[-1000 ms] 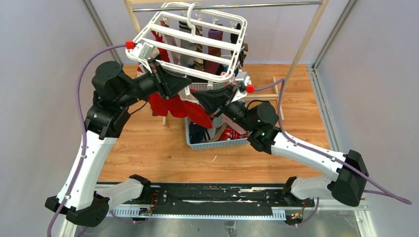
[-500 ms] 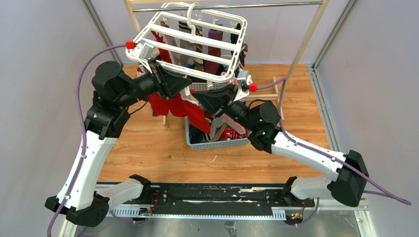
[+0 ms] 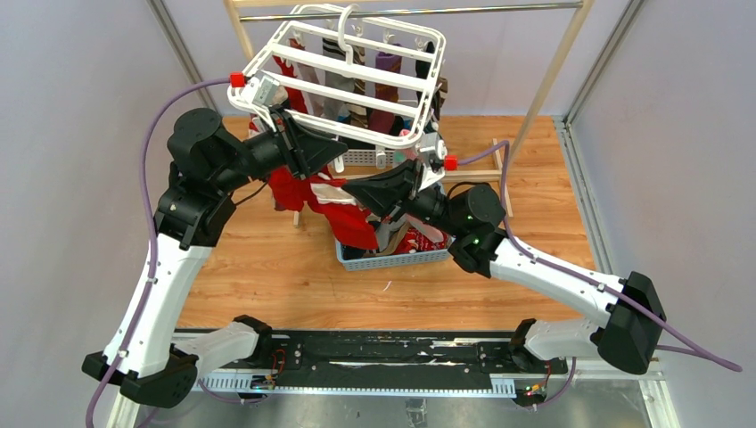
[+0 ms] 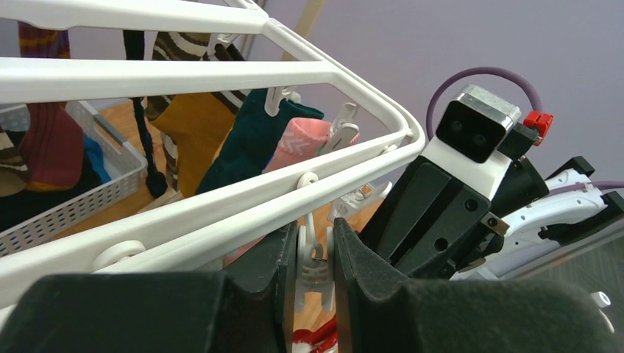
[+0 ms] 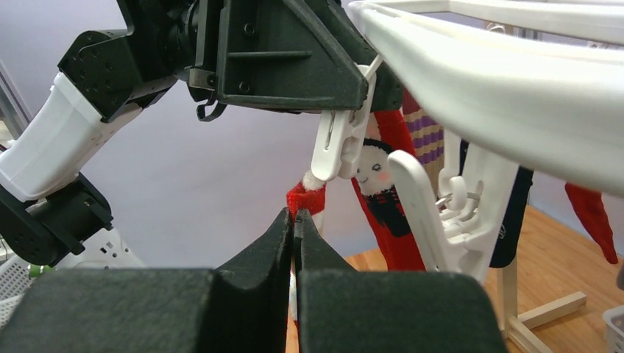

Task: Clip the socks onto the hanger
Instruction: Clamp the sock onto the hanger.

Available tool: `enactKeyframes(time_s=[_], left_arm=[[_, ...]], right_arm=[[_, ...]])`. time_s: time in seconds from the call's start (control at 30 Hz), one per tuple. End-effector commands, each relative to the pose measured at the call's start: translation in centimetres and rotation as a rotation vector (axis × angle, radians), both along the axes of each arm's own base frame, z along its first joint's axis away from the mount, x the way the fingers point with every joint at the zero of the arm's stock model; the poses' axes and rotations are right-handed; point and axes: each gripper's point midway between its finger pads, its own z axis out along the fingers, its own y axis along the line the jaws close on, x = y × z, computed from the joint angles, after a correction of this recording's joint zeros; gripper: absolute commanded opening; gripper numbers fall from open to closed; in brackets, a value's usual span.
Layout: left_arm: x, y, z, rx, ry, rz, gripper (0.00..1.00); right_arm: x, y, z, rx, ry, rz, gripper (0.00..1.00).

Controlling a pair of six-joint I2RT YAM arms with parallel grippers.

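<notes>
**A:** Which step is in hand?

**B:** Feeding one sock into a clip, I'd say. The left tool (image 4: 315,254) is clenched on a white clip (image 4: 313,276) that dangles from the near rail of the hanger (image 4: 221,73). The right tool (image 5: 296,229) is clamped on the cuff of a red sock (image 5: 300,200) and holds it up just under that clip.

**A:** Is the sock in the clip yet?

**B:** I can't tell. From the right wrist, the sock's white tip sits right at the clip's lower end, but the clip's mouth is too small to read. I'd count this sock as not yet hung.

**A:** What does the next move call for?

**B:** A short lift from the right tool, so the cuff goes between the clip's halves while the left tool squeezes them apart. The left should let go first, so the clip bites. The right should let go only after that, or the sock may drop.

**A:** Where is the hanger?

**B:** It hangs from the rail stand (image 3: 553,80) over the far edge of the counter (image 3: 250,267), about midway along. Several socks (image 4: 254,140) already hang from it, among them teal, mustard, pink and a purple-striped one.

**A:** Any containers?

**B:** One mesh basket (image 3: 392,260) stands near the middle of the counter, under the hanger's near rail. It holds a loose heap of fabric, red and dark pieces among it, partly hidden by the right arm.
</notes>
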Motion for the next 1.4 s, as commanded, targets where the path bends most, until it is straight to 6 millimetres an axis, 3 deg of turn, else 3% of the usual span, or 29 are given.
enactKeyframes(time_s=[0.0,0.5,0.97,1.37], left_arm=[[-1.6,-0.4,0.2,0.004,0.011,-0.075,0.04],[-2.8,-0.9,0.6,-0.003,0.011,-0.151,0.04],[-3.0,-0.9,1.5,-0.033,-0.003,-0.152,0.04],[-3.2,-0.5,0.8,0.004,-0.034,-0.140,0.04]], right_arm=[[0.2,-1.2,2.0,0.063,-0.016,0.013,0.00],[1.3,-1.7,2.8,0.140,0.016,0.045,0.00],[1.5,-1.5,1.7,0.129,0.040,0.057,0.00],[0.8,-2.8,3.2,0.208,0.033,0.066,0.00]])
